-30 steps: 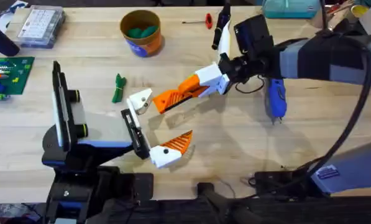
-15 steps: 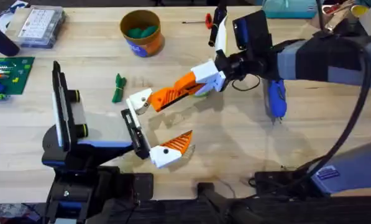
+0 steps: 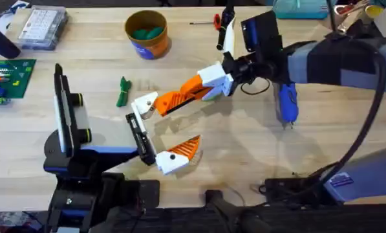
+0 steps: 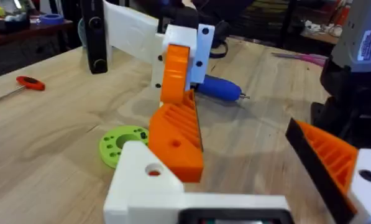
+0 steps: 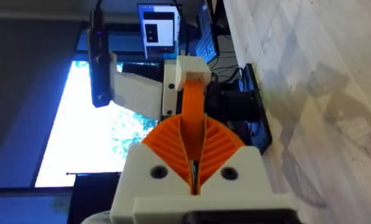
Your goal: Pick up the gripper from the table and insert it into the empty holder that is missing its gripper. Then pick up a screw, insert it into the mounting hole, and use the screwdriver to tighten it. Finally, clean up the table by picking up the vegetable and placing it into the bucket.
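My right gripper (image 3: 194, 90) reaches in from the right, its orange pads (image 5: 219, 146) shut on the loose orange gripper (image 3: 167, 103). In the left wrist view that gripper (image 4: 180, 134) leans down against the empty holder (image 4: 145, 190), just beside the mounting hole (image 4: 153, 170). My left gripper (image 3: 163, 129) stands open, the bare holder (image 3: 145, 103) on one side and its own orange finger (image 3: 183, 152) on the other. The dark green vegetable (image 3: 123, 92) lies left of the holder. The orange bucket (image 3: 146, 33) stands at the back. A blue screwdriver (image 3: 287, 103) lies under my right arm. A screw is too small to make out.
A lime-green ring (image 4: 124, 144) lies on the table just past the holder. A small red-handled tool (image 3: 209, 21) sits at the back, a clear parts box (image 3: 42, 27) and a green board (image 3: 8, 76) at the far left.
My right gripper has carried the orange gripper a little to the left and away from me, bringing it against the holder. The left arm has not moved.
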`<state>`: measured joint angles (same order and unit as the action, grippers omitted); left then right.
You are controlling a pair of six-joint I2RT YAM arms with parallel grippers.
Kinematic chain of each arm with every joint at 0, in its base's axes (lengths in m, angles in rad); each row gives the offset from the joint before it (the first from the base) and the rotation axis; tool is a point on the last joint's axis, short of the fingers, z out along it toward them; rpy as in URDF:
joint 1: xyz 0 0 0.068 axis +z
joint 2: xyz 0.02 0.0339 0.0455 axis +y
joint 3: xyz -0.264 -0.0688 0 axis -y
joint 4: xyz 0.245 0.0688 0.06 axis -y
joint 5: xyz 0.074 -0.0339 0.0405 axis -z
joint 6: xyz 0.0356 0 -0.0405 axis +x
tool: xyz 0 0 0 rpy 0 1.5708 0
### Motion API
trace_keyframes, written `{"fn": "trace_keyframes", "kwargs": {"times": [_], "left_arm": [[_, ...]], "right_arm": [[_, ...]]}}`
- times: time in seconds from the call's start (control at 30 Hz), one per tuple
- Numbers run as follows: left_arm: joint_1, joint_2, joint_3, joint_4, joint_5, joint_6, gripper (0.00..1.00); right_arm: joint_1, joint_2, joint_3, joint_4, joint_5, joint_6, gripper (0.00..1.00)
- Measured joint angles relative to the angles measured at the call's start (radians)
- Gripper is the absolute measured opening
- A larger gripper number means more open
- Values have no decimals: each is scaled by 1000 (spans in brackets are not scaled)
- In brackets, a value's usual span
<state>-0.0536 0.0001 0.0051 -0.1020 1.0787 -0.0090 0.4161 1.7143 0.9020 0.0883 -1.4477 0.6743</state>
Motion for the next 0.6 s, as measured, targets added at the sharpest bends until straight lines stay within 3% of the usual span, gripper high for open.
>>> {"fn": "trace_keyframes", "kwargs": {"times": [0.6], "left_arm": [[1, 0, 0, -1, -1, -19, 988]], "right_arm": [[33, 2, 0, 66, 98, 64, 33]]}}
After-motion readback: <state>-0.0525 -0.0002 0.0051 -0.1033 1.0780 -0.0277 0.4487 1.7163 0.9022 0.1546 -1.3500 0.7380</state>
